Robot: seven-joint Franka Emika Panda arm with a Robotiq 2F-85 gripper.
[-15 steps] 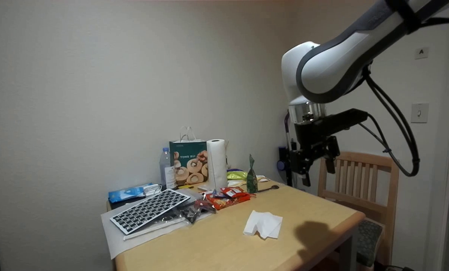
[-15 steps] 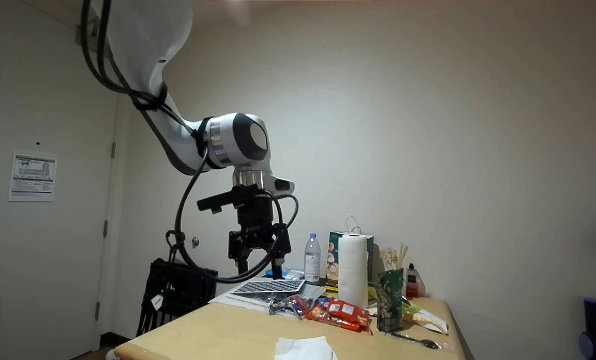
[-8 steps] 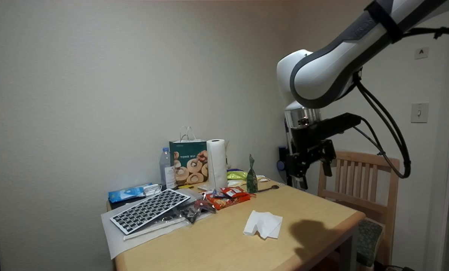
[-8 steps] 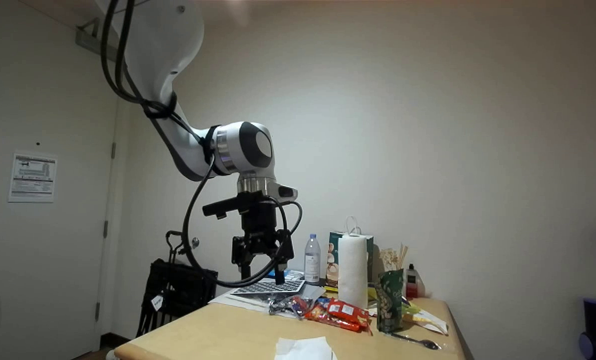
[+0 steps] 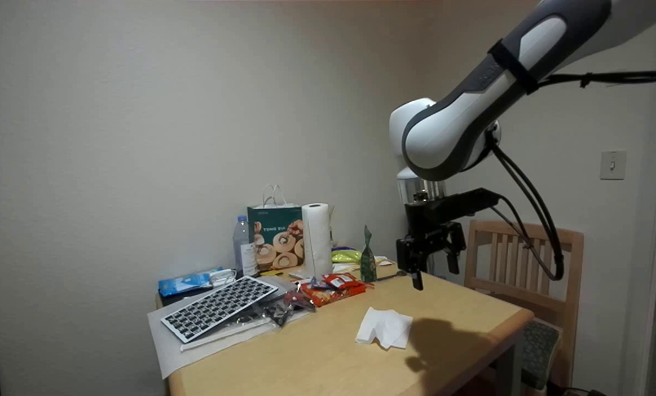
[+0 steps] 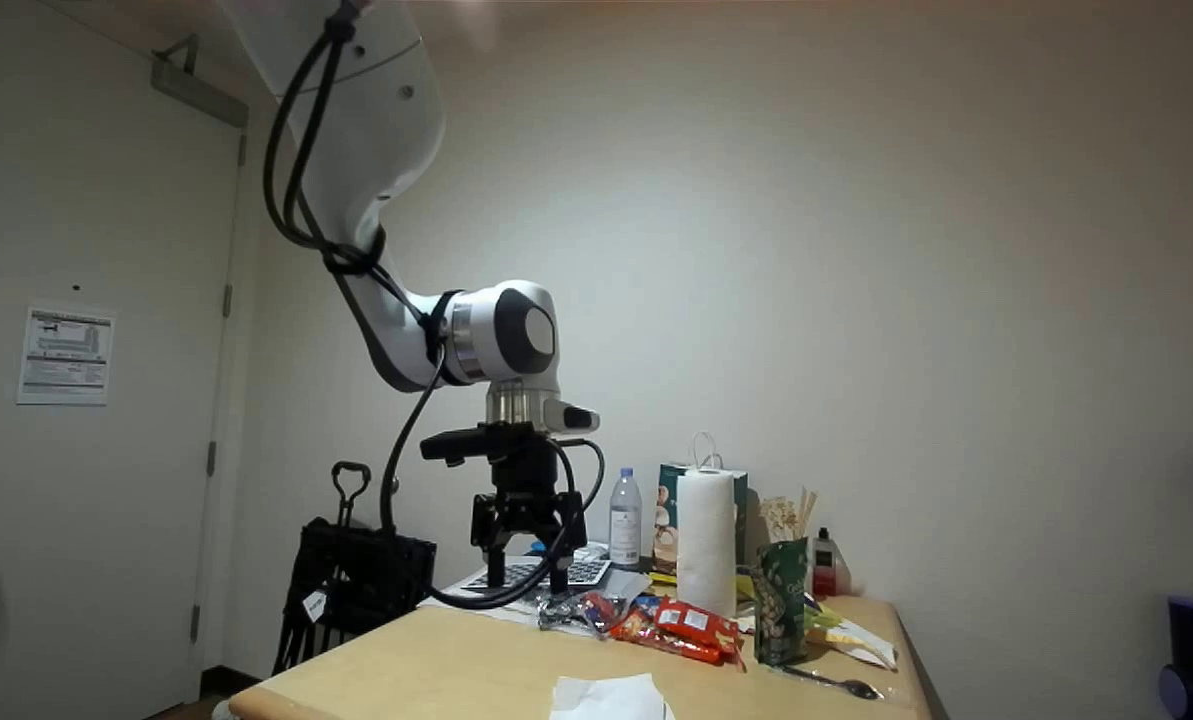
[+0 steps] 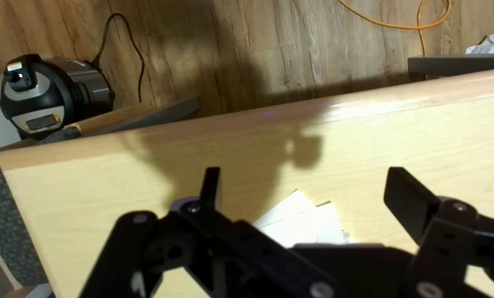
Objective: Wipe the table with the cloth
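The white cloth (image 5: 391, 328) lies crumpled and partly folded on the light wooden table (image 5: 306, 360). In an exterior view its near part is cut off by the frame's lower edge (image 6: 611, 700). My gripper (image 5: 435, 276) is open and empty, pointing down, above the table and apart from the cloth. It also shows in an exterior view (image 6: 527, 581). In the wrist view the two fingers stand wide apart round the open gripper (image 7: 304, 184). There the cloth (image 7: 302, 225) shows between them, below, with its lower part hidden by the gripper body.
A keyboard-like panel (image 5: 219, 308), red snack packets (image 5: 336, 289), a paper towel roll (image 5: 318, 239), a bottle (image 5: 244, 247), a green gift bag (image 5: 278, 236), a green pouch (image 5: 368, 264) and a spoon (image 6: 846, 686) stand or lie toward the back. A wooden chair (image 5: 569, 275) stands beside the table.
My arm and open gripper have moved down toward the table. In the exterior views the gripper has shifted left in one and slightly right in another. The cloth has not moved.
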